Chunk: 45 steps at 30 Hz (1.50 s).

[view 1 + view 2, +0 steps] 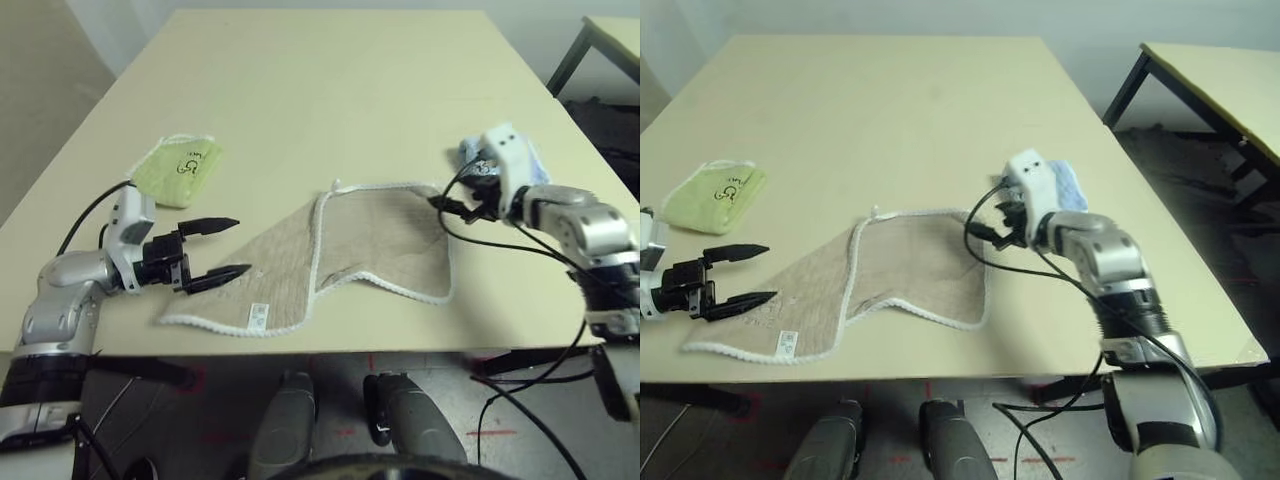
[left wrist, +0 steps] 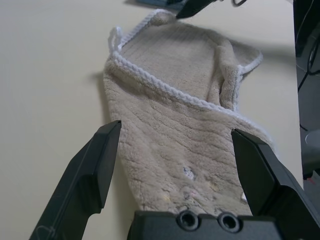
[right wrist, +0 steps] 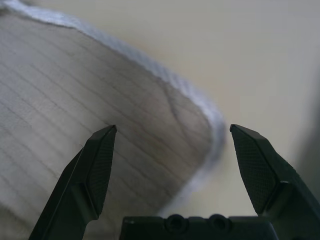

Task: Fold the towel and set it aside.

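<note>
The beige towel [image 1: 375, 235] lies partly folded near the table's [image 1: 320, 100] front edge, its long axis running roughly left to right along that edge. A white-edged flap slants across its left part, narrowing toward the far side, where a small loop sticks up; the label is at the near left. The left claw [image 1: 228, 250] is spread wide above the left end, holding nothing. The right claw [image 1: 992, 232] stands wide open at the far right corner, empty, perhaps just above the cloth.
</note>
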{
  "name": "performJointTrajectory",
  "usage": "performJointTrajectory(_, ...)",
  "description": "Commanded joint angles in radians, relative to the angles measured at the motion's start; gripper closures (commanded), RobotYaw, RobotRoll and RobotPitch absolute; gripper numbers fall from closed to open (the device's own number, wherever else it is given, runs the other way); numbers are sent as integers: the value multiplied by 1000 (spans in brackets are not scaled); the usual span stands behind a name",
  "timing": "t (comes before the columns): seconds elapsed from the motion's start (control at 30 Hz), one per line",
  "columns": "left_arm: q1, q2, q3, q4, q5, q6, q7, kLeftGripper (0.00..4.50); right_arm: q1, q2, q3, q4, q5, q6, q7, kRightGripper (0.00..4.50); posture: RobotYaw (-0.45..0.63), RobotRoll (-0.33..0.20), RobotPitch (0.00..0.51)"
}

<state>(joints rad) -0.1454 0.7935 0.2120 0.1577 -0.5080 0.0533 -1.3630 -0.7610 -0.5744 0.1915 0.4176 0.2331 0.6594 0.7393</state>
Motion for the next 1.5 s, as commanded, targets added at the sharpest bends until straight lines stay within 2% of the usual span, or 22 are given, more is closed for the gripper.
performJointTrajectory(0.03, 17, -2, -18, -19, 24, -15, 4, 0, -55, 19, 26, 106, -68, -45, 12, 42, 80, 0, 130)
performJointTrajectory(0.37, -3, -19, -45, -27, 42, -39, 12, 0, -128, 54, 20, 259, -177, -25, -3, 42, 78, 0, 132)
performJointTrajectory(0.47, -15, -21, -48, -21, 47, -50, 13, 0, -121, 50, 12, 242, -176, 13, 15, 832, 75, 0, 132)
performJointTrajectory(0.6, -26, -23, -53, -9, 54, -59, 9, 0, -114, 58, -13, 228, -164, 7, 15, 2404, 75, 0, 132)
performJointTrajectory(0.8, -24, -24, -65, 5, 68, -76, 7, 0, -122, 58, -41, 188, -153, -13, 34, 4478, 72, 0, 131)
performJointTrajectory(1.0, -20, -18, -63, 31, 83, -94, 9, 0, -136, -21, -15, -60, -84, 66, 235, 4478, 72, 0, 125)
performJointTrajectory(1.1, -24, -16, -63, 42, 86, -101, 8, 0, -207, -62, -32, -128, -68, 132, 262, 4478, 72, 0, 125)
performJointTrajectory(1.2, -32, -18, -65, 57, 93, -112, 6, 0, -367, -111, -70, -95, -71, 140, 262, 4478, 66, 0, 120)
performJointTrajectory(1.33, -44, -20, -69, 77, 99, -126, 1, 0, -634, -145, -135, -11, -16, 226, 281, 4478, 56, 0, 115)
performJointTrajectory(1.4, -53, -22, -73, 91, 104, -136, -1, 0, -733, -169, -138, -4, 33, 326, 343, 4478, 52, 0, 111)
performJointTrajectory(1.5, -64, -27, -79, 105, 107, -148, -2, 0, -832, -204, -154, -66, 204, 619, 465, 4478, 49, 0, 112)
